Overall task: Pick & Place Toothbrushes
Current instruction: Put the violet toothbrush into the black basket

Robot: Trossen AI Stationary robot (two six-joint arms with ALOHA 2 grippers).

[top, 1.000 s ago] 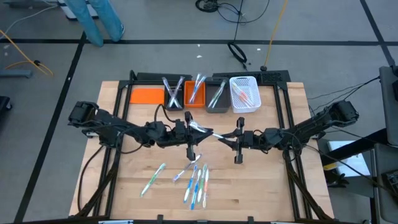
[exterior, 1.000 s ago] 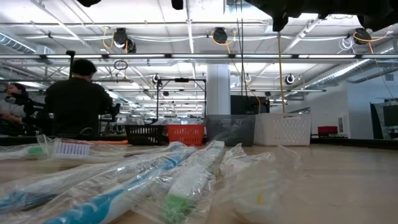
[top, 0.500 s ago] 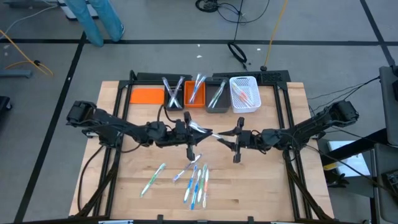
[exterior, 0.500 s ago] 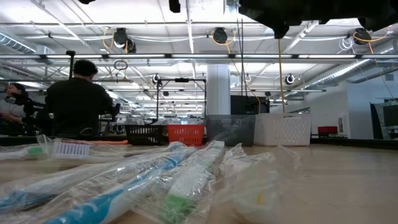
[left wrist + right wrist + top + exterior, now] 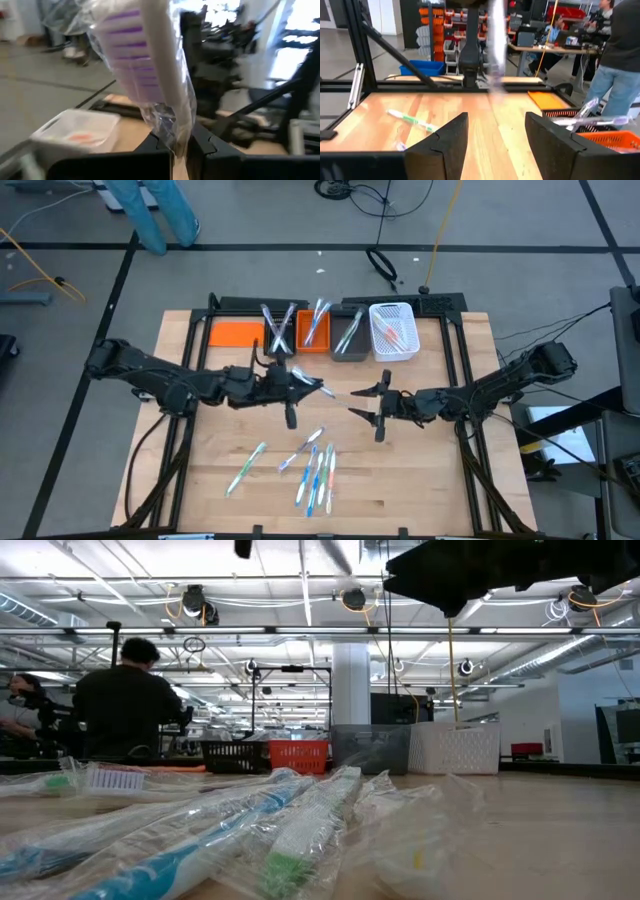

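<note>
the left gripper (image 5: pixel 312 387) is clamped on a wrapped toothbrush (image 5: pixel 150 65), white-handled with purple markings, held through its clear sleeve above the middle of the table (image 5: pixel 440 480). the right gripper (image 5: pixel 362 402) stands just beside it with its fingers (image 5: pixel 447 137) parted and nothing between them; it grips nothing.

more toothbrushes lie loose in a cluster (image 5: pixel 310 465) on the near part of the table, and one green one (image 5: pixel 245 468) lies a little apart from it. along the far edge sit a black bin (image 5: pixel 279 332), an orange bin (image 5: pixel 313 330), a grey bin (image 5: pixel 349 335) and a white basket (image 5: pixel 392 332), each already holding brushes. a flat orange lid or tray (image 5: pixel 236 333) lies beside the black bin.

risks noted, as judgement:
- the hold appears to be on the brush through its wrapper, with most of the brush standing out from the jaws. the film is slick; the brush may slide or swing and drop during travel.
- the two grippers are close. a turn by either arm could knock the brush or tangle the fingers.
- which bin is correct for this brush cannot be told from here; a wrong choice would missort it.
- the bins stand touching one another, so a loosely hanging brush could catch a rim and fall between or outside them.
</note>
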